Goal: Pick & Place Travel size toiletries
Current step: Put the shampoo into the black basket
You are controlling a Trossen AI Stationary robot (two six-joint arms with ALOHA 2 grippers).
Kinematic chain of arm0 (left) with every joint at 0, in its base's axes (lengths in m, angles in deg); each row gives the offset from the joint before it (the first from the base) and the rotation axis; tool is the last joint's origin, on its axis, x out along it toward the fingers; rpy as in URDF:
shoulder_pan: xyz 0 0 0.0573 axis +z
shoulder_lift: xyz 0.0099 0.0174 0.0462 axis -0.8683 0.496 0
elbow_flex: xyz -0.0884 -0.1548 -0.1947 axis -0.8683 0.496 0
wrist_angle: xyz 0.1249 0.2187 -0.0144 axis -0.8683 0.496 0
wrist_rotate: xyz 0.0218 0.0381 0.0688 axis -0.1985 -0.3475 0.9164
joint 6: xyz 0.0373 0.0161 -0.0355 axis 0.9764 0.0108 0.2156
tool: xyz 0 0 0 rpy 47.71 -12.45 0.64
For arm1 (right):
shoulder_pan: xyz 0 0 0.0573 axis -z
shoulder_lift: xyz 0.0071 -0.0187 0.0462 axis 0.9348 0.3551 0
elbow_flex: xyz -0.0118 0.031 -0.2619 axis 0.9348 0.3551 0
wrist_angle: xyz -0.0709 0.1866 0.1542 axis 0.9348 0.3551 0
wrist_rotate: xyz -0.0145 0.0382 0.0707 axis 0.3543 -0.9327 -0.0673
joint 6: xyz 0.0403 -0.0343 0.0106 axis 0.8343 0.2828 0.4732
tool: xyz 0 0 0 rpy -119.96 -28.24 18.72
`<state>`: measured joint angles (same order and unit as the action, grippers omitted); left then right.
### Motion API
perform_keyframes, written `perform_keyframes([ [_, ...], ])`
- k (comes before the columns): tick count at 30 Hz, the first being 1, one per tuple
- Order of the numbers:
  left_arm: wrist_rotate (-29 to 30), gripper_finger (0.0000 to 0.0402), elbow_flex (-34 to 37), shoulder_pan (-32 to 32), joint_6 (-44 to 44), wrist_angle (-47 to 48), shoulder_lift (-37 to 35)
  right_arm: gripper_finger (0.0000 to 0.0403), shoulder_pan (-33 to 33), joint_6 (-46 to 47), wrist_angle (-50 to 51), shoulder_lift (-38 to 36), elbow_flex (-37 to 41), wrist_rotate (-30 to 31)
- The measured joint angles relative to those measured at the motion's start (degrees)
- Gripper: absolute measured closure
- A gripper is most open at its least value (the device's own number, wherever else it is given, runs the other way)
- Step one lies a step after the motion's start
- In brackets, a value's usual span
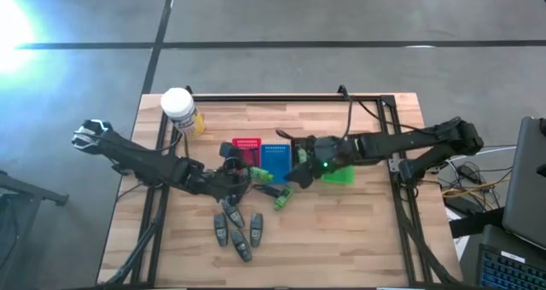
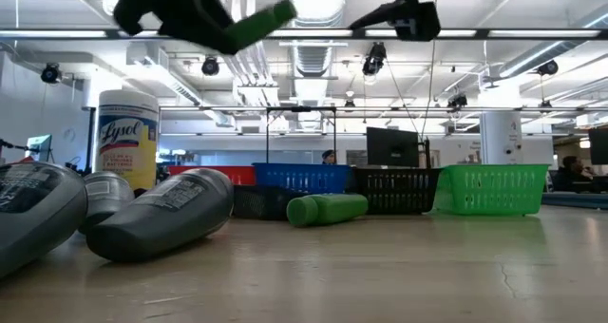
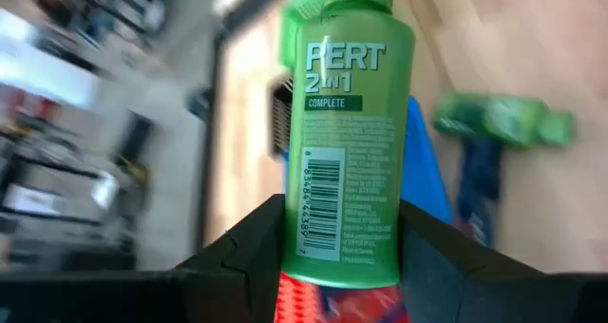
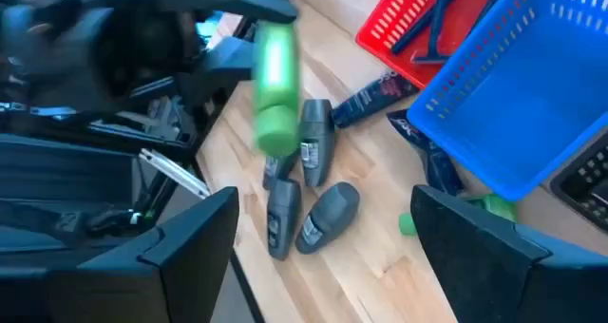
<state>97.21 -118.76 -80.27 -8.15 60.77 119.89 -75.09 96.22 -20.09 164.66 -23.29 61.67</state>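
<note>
1. Grey oval tubes: a cluster lying flat in the lower centre of the high view, several touching one another. In the low view they fill the lower left foreground; their label print is too small to read.
2. Green tube, lying: on its side on the wooden table, centre of the low view, in front of the baskets. No legible writing.
3. Left gripper: raised above the table, fingers pinching the held green tube at its lower end. Label reads "PERT 2 IN 1 COMPLETE", with a barcode beneath. The tube shows at top centre of the low view.
4. Right gripper: fingers spread wide apart and empty, hovering centre-right of the high view, by the baskets.
5. Dark slim pieces: lying beside the blue basket; writing unreadable.
6. Baskets, mid-table row: red basket, blue basket, black basket, green basket.
7. Yellow canister: white lid, upper left of the table, marked "Lysol".
</note>
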Motion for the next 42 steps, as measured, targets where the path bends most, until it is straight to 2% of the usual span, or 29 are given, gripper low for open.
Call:
perform_keyframes([
  [5, 1.1, 0.0236, 0.0, -0.1, 11.9, -9.9, 1.3, 0.0101, 3.0, 0.2, -3.8, 1.9, -0.1, -5.1],
  [11, 0.6, 0.0236, 0.0, 0.0, 21.7, -13.1, 3.1, 0.0094, 3.9, 0.9, -4.6, 4.5, -1.1, -10.4],
  [22, -1.8, 0.0236, 0.0, 0.1, 26.2, -16.1, 6.2, 0.0101, 3.8, 1.1, -4.2, 9.0, -4.5, -15.6],
  [29, -1.8, 0.0236, -2.1, 0.1, 26.0, -14.2, 6.2, 0.0112, 3.8, -2.1, 0.0, 13.4, -9.2, -19.7],
  [42, -1.8, 0.0236, -1.8, -0.2, 26.0, -12.8, 6.2, 0.0172, 3.4, -3.4, 1.4, 15.1, -11.9, -21.1],
])
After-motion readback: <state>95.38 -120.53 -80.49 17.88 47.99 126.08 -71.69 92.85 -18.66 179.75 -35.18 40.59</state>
